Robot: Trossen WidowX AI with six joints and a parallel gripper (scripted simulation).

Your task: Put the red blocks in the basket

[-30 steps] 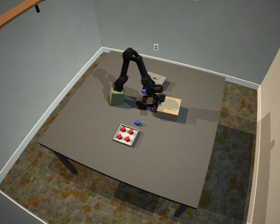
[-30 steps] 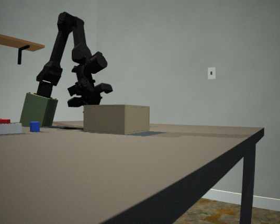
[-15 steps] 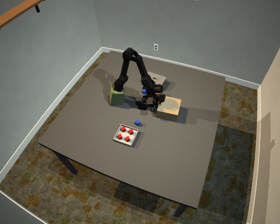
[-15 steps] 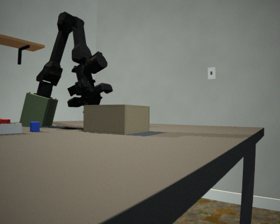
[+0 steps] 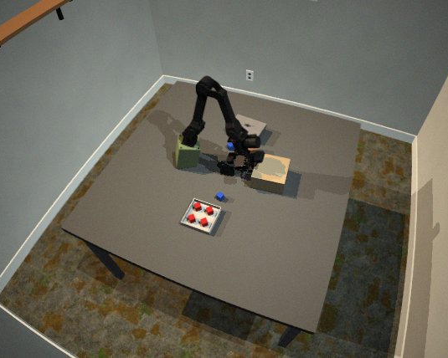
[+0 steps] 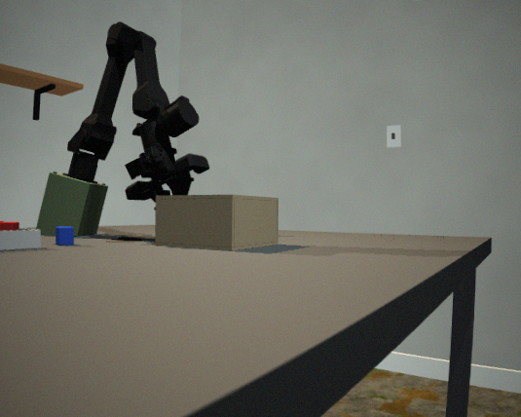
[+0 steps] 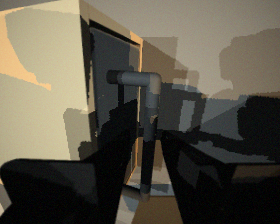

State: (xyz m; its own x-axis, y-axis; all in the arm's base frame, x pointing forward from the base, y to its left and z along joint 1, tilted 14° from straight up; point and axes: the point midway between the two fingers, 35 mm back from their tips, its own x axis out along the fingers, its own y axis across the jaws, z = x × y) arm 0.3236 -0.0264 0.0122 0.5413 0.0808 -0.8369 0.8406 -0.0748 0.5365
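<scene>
Red blocks [image 5: 198, 207] [image 6: 7, 226] in basket [image 5: 182, 222] [image 6: 13, 240], well apart from jaws; four countable only from top. Gripper [image 5: 246, 175] [image 6: 157, 199] [image 7: 145, 134] partly open, gripping nothing; drawer handle [image 7: 153, 105] between jaws, discernible only at wrist.

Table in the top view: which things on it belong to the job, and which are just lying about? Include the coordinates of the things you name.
Job:
- four red blocks [image 5: 198, 207] [image 6: 7, 225]
- white basket [image 5: 196, 228] [image 6: 12, 241]
- drawer unit [image 5: 271, 167] [image 6: 194, 221] [image 7: 41, 100]

Lying about:
- two blue blocks [image 5: 219, 196] [image 6: 64, 236]

Pale slab [image 5: 257, 124]: cannot tell.
</scene>
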